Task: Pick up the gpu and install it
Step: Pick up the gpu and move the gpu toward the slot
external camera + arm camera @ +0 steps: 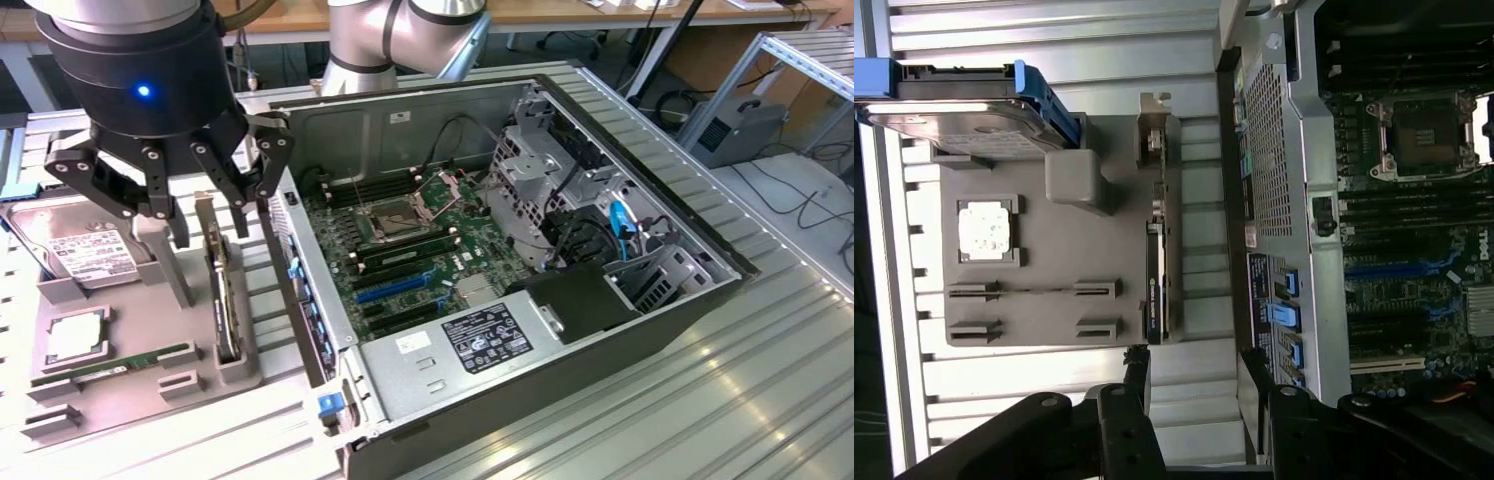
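The gpu (222, 292), a thin flat card with a dark greenish board, stands upright on its long edge in a slot of the grey plastic holder tray (127, 395), at the side of the tray which is nearest to the open computer case (561, 330). In the wrist view I see it edge-on as a narrow dark strip (1158, 262), and its silver metal bracket (1152, 128) is at the end away from my fingers. I, the black gripper (200, 215), hang over the card with my jaws wide apart, and I hold nothing; one of my fingertips (1138, 362) is on the tray side of the card's line and the other is toward the case. On the same tray lie a narrow green RAM stick (114, 368) in its groove, a square silver processor (74, 336) in a shallow pocket and a boxy silver hard drive with white label (83, 252). Inside the case there is the green motherboard (414, 250) with blue slots (391, 290). All of it rests on a ribbed metal table (694, 400).
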Available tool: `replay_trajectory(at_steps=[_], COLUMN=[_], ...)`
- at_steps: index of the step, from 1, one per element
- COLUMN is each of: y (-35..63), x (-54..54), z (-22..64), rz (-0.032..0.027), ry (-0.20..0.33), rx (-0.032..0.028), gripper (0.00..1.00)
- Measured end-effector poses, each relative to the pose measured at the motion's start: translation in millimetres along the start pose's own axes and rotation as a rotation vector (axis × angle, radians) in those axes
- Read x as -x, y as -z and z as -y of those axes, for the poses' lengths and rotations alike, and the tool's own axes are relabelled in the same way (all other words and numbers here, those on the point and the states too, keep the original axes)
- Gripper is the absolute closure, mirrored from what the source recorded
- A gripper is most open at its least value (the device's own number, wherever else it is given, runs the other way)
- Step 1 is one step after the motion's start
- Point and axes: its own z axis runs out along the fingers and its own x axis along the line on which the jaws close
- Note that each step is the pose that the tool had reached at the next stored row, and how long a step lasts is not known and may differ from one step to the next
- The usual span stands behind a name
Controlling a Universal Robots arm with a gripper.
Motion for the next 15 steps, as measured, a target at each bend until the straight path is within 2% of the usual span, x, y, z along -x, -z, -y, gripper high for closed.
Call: replay_trajectory(at_steps=[15], y=[-12.0], x=[-0.6], z=[-5.2], rz=[-0.0001], ry=[0.000], rx=[-0.0001], gripper=[0.52])
